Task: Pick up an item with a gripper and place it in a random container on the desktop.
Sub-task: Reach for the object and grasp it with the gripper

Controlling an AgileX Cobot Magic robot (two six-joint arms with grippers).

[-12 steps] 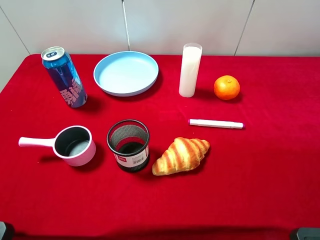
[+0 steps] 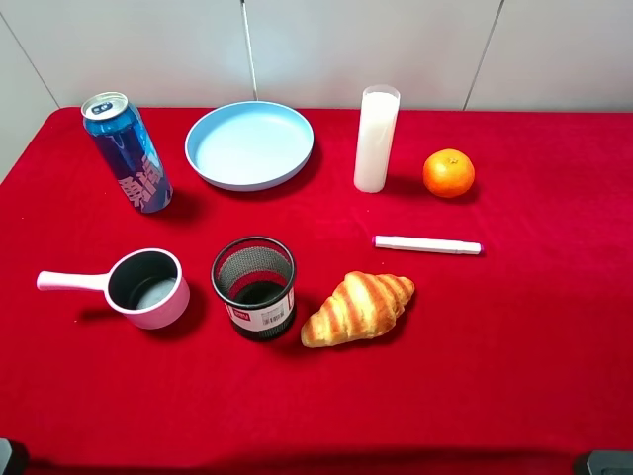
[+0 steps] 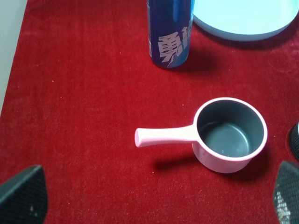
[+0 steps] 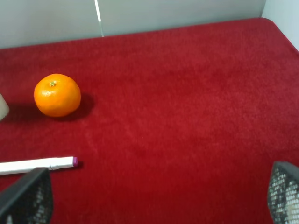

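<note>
Bright, even overhead light leaves short, soft shadows beside everything on the bench [image 2: 514, 346]; all views are sharp.

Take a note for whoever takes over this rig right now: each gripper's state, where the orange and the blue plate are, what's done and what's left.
Left gripper: open, empty, pink pot in its camera view.
Right gripper: open, empty, not touching the orange.
Orange: on the red desktop, back right, beside the tall white glass.
Blue plate: at the back, between the blue can and the glass, empty.
Done: nothing picked yet.
Left: grasp the orange, probably with the right gripper, carry it to the plate, release.
</note>
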